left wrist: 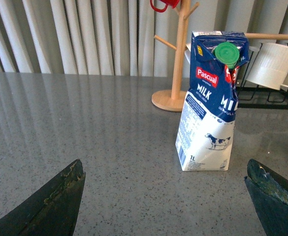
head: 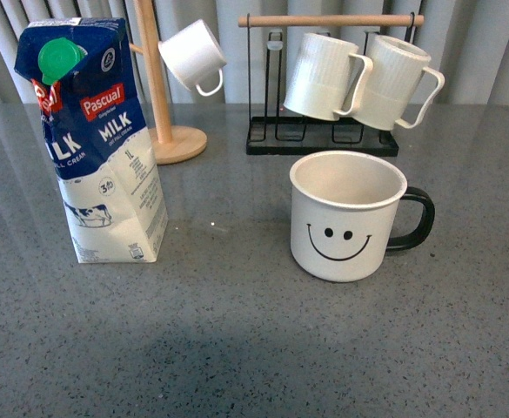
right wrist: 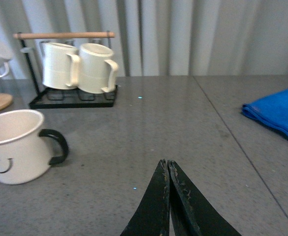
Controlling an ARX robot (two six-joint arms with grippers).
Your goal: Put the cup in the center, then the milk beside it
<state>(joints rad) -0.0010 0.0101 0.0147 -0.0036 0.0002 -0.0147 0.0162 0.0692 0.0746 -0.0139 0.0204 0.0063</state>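
The cup (head: 347, 218), off-white with a black smiley face and black handle, stands upright right of the tabletop's middle (head: 228, 252); it also shows in the right wrist view (right wrist: 16, 146). The milk (head: 93, 144), a tall blue-and-white Pascual carton with a green cap, stands upright at the left and appears in the left wrist view (left wrist: 210, 103). My left gripper (left wrist: 164, 169) is open and empty, short of the carton. My right gripper (right wrist: 167, 162) is shut on nothing, off to the cup's handle side. Neither arm shows in the front view.
A black rack (head: 324, 139) holds two ribbed white mugs (head: 324, 77) at the back. A wooden mug tree (head: 163, 87) carries a small white mug (head: 193, 57). A blue cloth (right wrist: 276, 113) lies on the table in the right wrist view.
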